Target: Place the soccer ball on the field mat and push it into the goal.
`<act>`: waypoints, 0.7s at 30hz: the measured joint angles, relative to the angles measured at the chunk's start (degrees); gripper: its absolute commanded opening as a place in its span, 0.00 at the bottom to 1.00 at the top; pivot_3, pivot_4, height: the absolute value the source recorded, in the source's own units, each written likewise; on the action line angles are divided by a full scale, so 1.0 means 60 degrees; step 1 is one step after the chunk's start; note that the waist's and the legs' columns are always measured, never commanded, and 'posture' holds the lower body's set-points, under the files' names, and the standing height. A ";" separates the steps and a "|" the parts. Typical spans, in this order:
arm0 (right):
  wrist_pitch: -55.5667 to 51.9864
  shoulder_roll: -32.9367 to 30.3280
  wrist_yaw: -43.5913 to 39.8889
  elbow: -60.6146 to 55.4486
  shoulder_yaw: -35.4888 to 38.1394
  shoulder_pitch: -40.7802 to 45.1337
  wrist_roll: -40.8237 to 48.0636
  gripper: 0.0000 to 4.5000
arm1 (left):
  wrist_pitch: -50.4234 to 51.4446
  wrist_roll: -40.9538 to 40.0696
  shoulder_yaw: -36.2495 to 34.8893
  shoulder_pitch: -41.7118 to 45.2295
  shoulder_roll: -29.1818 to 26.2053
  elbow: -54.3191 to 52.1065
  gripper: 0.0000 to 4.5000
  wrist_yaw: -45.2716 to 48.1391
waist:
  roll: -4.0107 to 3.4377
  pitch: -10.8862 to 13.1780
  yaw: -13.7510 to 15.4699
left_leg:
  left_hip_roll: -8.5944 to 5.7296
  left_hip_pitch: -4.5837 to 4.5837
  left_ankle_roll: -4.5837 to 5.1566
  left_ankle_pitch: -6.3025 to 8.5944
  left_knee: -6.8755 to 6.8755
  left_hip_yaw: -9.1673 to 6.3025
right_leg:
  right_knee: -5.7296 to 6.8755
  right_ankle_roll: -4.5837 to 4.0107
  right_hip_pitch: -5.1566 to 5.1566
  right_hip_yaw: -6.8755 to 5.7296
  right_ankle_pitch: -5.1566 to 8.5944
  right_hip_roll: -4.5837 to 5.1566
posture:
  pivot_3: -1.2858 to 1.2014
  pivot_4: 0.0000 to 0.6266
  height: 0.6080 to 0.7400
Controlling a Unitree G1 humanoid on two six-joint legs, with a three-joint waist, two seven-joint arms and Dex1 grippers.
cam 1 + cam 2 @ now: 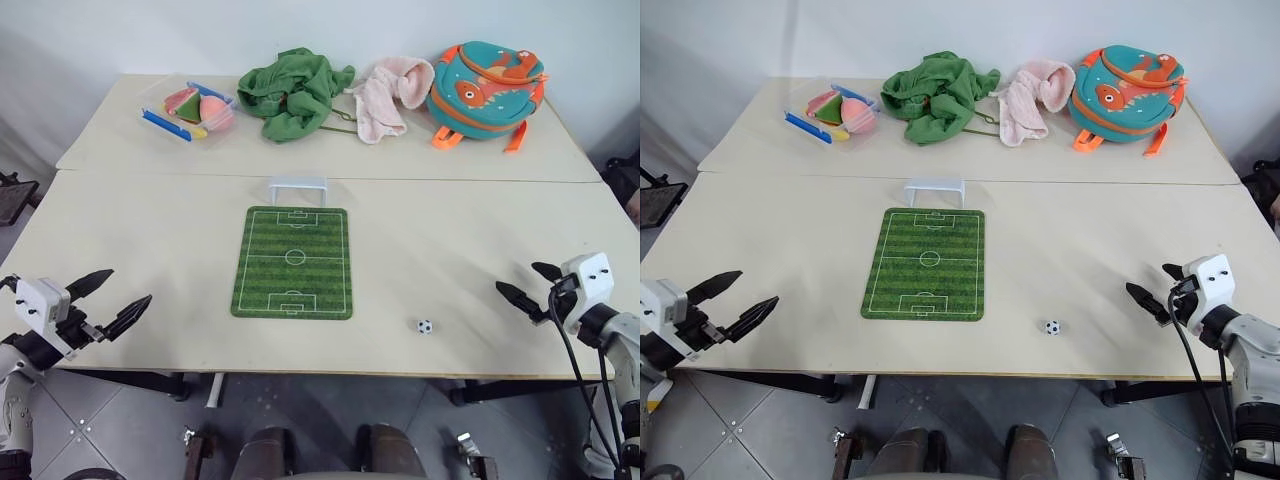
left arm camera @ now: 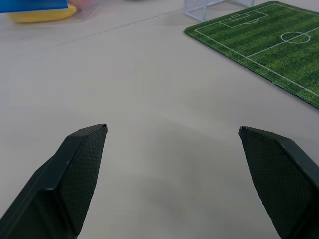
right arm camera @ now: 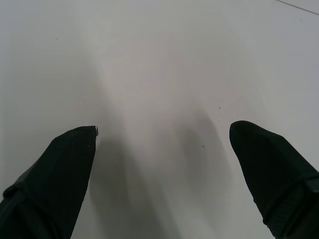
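beige table (image 1: 150, 230), white wall (image 1: 100, 35)

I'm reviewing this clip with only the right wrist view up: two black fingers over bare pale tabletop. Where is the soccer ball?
Observer: The tiny white soccer ball with black patches lies on the beige table, off the flat green striped field mat, near its front right corner.
Operator: Is the right gripper near it?
Observer: The right gripper hovers open at the table's right edge, apart from the ball.
Operator: And the goal?
Observer: The small white plastic goal frame stands upright just beyond the mat's far end.
Operator: The other arm?
Observer: The left gripper is open at the table's front left, holding nothing.
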State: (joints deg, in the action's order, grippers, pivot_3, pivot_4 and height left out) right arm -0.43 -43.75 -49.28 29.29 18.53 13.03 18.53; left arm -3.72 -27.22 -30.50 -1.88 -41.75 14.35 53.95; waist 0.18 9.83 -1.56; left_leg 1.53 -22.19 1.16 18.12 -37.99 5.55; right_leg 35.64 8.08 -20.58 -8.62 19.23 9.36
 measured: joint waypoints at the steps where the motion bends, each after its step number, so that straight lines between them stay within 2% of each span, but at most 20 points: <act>1: -0.0004 0.0000 0.0000 0.0000 0.0000 0.0002 0.0000 0.99 | 0.0031 -0.0077 0.0000 -0.0016 0.0002 -0.0086 1.00 0.0079 | 0.0000 0.0000 0.0000 | 0.0000 0.0000 0.0000 0.0000 0.0000 0.0000 | 0.0000 0.0000 0.0000 0.0001 0.0000 0.0000 | 0.52 0.24 1.00; 10: -0.0889 -0.0243 -0.0063 -0.0830 -0.0038 -0.0013 -0.0013 0.99 | 0.1201 -0.0263 0.0019 -0.0194 0.0014 -0.0893 1.00 -0.0214 | -0.0003 0.0001 0.0003 | 0.0000 0.0001 0.0000 0.0000 -0.0002 -0.0001 | 0.0002 0.0000 -0.0001 0.0007 0.0000 0.0000 | 0.52 0.24 1.00; 15: -0.2204 -0.0826 -0.0662 -0.2431 -0.0438 -0.0024 0.0093 0.99 | 0.1583 -0.0492 0.0174 0.0127 0.0041 -0.1158 1.00 0.0056 | -0.0002 0.0001 0.0015 | 0.0001 0.0000 0.0000 0.0000 -0.0005 -0.0002 | 0.0004 0.0000 -0.0001 0.0006 0.0000 -0.0001 | 0.52 0.24 1.00; 21: -0.3058 -0.1349 -0.2188 -0.4832 -0.1536 0.0119 0.0504 0.99 | 0.0754 -0.0720 0.0714 0.0989 0.0262 -0.1136 1.00 0.1378 | -0.0002 0.0001 0.0030 | -0.0002 -0.0001 0.0001 0.0001 -0.0005 -0.0002 | 0.0001 0.0000 0.0000 0.0002 0.0000 -0.0001 | 0.52 0.24 1.00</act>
State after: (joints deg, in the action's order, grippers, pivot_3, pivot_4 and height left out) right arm -18.78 -51.84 -62.41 0.30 9.31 13.75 21.55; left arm 0.80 -31.54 -26.22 4.05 -40.18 7.53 62.21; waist 0.17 9.84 -1.38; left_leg 1.52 -22.20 1.17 18.12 -38.03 5.54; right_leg 35.65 8.08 -20.59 -8.61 19.23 9.36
